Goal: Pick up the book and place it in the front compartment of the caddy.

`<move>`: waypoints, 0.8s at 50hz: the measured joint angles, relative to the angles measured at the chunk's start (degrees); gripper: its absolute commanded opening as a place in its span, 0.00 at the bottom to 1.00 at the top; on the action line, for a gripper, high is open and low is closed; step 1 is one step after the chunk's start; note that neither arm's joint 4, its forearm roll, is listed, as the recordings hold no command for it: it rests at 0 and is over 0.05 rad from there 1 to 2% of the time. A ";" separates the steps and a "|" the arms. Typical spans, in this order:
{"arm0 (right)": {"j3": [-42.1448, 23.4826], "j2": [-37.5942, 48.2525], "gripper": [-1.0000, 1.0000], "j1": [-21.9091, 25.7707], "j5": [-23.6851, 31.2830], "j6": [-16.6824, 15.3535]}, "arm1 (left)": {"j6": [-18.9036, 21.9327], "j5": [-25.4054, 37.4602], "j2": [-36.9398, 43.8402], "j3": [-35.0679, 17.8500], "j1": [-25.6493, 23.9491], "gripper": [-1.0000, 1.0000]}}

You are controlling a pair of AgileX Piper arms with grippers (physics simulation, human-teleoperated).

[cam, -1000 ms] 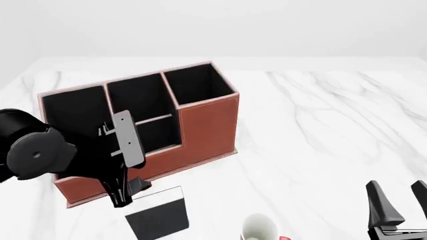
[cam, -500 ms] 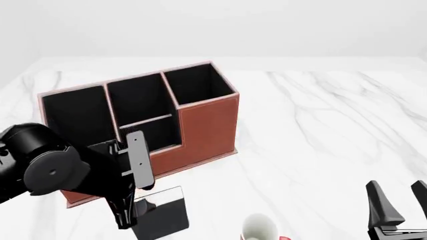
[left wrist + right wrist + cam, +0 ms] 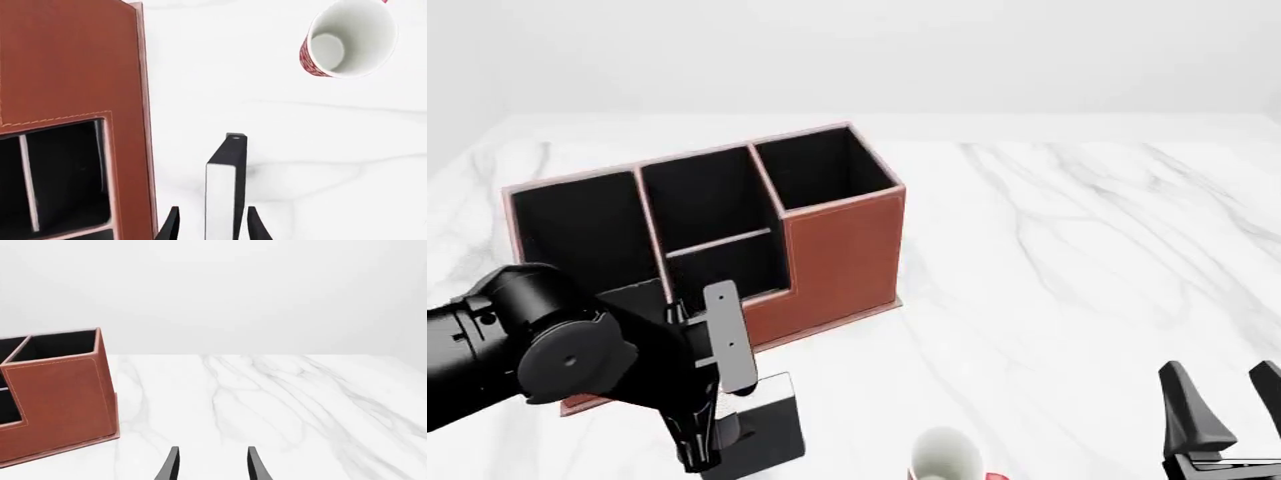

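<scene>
Book (image 3: pixel 222 192) sits between the fingers (image 3: pixel 168 227) of the left gripper (image 3: pixel 211 227), seen edge-on in the left wrist view: white page strip facing the camera, black cover beside it. Gap shows btwn each fingertip and the book, so the gripper is spread w/ jaws either side, not clamped. Front view has the book (image 3: pixel 767 428) standing upright on the worktop (image 3: pixel 1068 260) just in front of the caddy (image 3: pixel 827 250), near the caddy's low stepped wall, w/ the left gripper (image 3: pixel 701 450) pointing down at the book's near-left edge and the arm's black body covering the caddy's front-left corner.

Caddy is red-brown w/ black lining; three tall cells along the back and a lower cell at front. Front compartment (image 3: pixel 723 268) lies behind the stepped wall, a thin pale divider across it; partly hidden by the left arm. In the left wrist view the caddy (image 3: pixel 73 65) is just beside the book, apart from it, and the front compartment (image 3: pixel 63 175) shows the pale divider.

Mug (image 3: pixel 347 42), white inside and red-patterned outside, stands on the worktop well apart from the book, on the side away from the caddy; front view shows only its rim (image 3: pixel 948 460) at the bottom edge.

Right gripper (image 3: pixel 211 467) is spread open, nothing btwn the fingers, far to the caddy's right over bare worktop (image 3: pixel 280 405); also seen in the front view (image 3: pixel 1228 410).
</scene>
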 measured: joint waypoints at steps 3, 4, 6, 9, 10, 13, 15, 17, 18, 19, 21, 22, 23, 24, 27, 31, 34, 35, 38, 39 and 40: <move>0.00 0.00 1.00 0.00 0.00 0.00 | -0.33 -0.39 0.35 0.24 -0.28 1.00; 0.00 0.00 1.00 0.00 0.00 0.00 | -0.43 -0.54 0.46 0.33 -0.37 1.00; 0.00 0.00 1.00 0.00 0.00 0.00 | -0.58 -0.86 0.72 0.56 -0.47 1.00; 0.00 0.00 1.00 0.00 0.00 0.00 | -0.78 -1.36 1.10 0.89 -0.58 1.00; 0.00 0.00 1.00 0.00 0.00 0.00 | -0.83 -1.51 1.22 0.99 -0.61 1.00; 0.00 0.00 1.00 0.00 0.00 0.00 | -1.06 -1.95 1.55 1.28 -0.75 1.00; 0.00 0.00 1.00 0.00 0.00 0.00 | -1.13 -2.24 1.76 1.48 -0.78 1.00; 0.00 0.00 1.00 0.00 0.00 0.00 | -1.21 -2.51 1.95 1.67 -0.81 1.00; 0.00 0.00 1.00 0.00 0.00 0.00 | -1.28 -2.65 2.05 1.75 -0.85 1.00; 0.00 0.00 1.00 0.00 0.00 0.00 | -1.35 -2.79 2.15 1.84 -0.89 1.00; 0.00 0.00 1.00 0.00 0.00 0.00 | -1.44 -3.08 2.37 2.01 -0.92 1.00; 0.00 0.00 1.00 0.00 0.00 0.00 | -1.48 -3.21 2.47 2.10 -0.94 1.00; 0.00 0.00 1.00 0.00 0.00 0.00 | -1.51 -3.34 2.56 2.18 -0.94 1.00; 0.00 0.00 1.00 0.00 0.00 0.00 | -1.53 -3.47 2.64 2.25 -0.95 1.00; 0.00 0.00 1.00 0.00 0.00 0.00 | -1.42 -3.73 2.70 2.46 -0.97 0.00; 0.00 0.01 1.00 0.00 0.00 0.00 | -1.25 -3.86 2.50 2.63 -0.95 0.00; 0.00 0.01 1.00 0.00 -0.01 0.00 | -0.95 -3.88 2.52 2.61 -0.79 0.00; 0.00 0.01 1.00 0.00 0.00 0.00 | -0.79 -3.85 2.54 2.58 -0.72 0.00; 0.00 0.00 1.00 0.00 0.00 0.00 | 0.21 -3.72 2.48 2.46 -0.19 0.00; 0.00 0.01 1.00 0.00 0.00 -0.01 | 0.74 -3.66 2.38 2.42 0.16 0.00; 0.00 0.01 1.00 0.00 0.00 0.00 | 1.30 -3.61 2.24 2.33 0.60 0.00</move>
